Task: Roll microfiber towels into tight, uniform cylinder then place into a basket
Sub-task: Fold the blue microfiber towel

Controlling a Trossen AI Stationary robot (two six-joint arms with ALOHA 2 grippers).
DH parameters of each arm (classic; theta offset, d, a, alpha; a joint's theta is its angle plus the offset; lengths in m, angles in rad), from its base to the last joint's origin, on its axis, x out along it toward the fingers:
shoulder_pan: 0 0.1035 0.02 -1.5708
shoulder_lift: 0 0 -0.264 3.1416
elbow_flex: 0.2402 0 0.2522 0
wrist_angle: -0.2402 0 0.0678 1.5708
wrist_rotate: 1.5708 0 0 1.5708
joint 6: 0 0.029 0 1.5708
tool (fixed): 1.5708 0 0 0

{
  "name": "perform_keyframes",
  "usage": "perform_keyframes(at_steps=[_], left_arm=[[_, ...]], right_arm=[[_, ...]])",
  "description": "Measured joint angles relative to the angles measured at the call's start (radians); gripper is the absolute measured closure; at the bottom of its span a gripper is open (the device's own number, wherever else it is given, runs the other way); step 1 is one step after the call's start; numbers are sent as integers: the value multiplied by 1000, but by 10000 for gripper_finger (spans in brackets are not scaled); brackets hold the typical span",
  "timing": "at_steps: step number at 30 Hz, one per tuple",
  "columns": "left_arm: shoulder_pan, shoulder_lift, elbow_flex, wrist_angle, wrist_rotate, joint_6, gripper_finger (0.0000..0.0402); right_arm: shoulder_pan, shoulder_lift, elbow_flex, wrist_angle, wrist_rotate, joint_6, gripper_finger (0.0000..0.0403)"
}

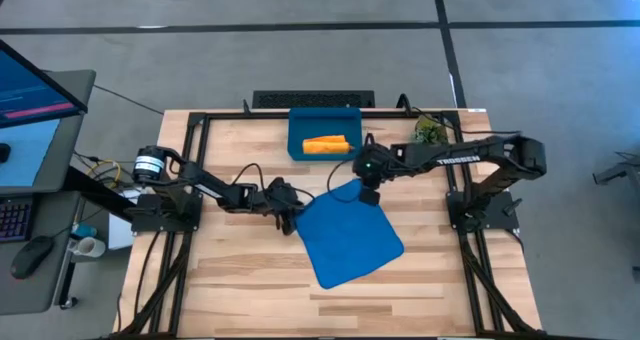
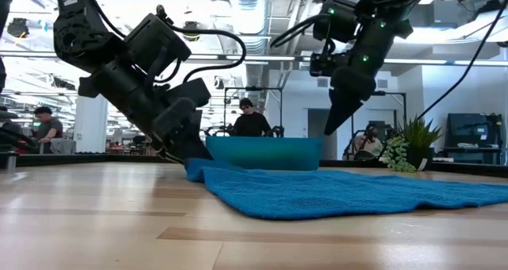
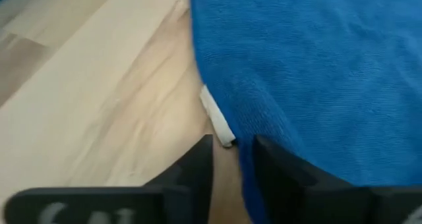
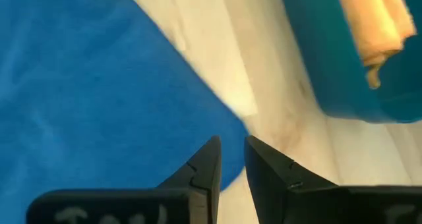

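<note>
Two dark arms, black cables, white lettering, green lights.

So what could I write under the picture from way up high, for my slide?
Two robot arms reach for the corners of a flat blue towel; the rolled orange towel already lies in the basket.

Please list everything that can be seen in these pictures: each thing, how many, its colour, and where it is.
Blue towel: one, bright blue, spread flat mid-table.
Orange towel: one, orange-yellow, rolled, lying in the basket.
Basket: one, dark blue, at the table's far edge.
Plant: one, green, far edge, right of the basket.
Table: one, light wood.
Monitor: one, lit screen, left of the table.
Keyboard and mouse: one each, dark, on the side desk.
People: a few, in the room behind the table.
Left gripper: one, dark, at the blue towel's left corner, fingers around its edge.
Right gripper: one, dark, above the towel's far corner, holding nothing, fingers slightly apart.
</note>
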Motion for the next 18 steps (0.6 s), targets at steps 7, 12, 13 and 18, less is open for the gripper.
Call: perform_keyframes(at_steps=[7,12,13,18], left_arm=[[5,1,0,23,17,40,242],[46,-31,1,-7,73,43,233],[55,-51,0,-33,77,43,234],[98,-177,0,-186,41,73,243]], right_arm=[[83,2,0,-18,0,49,312],[136,2,0,-33,0,64,312],[145,2,0,-33,0,73,312],[179,2,0,-34,0,84,312]])
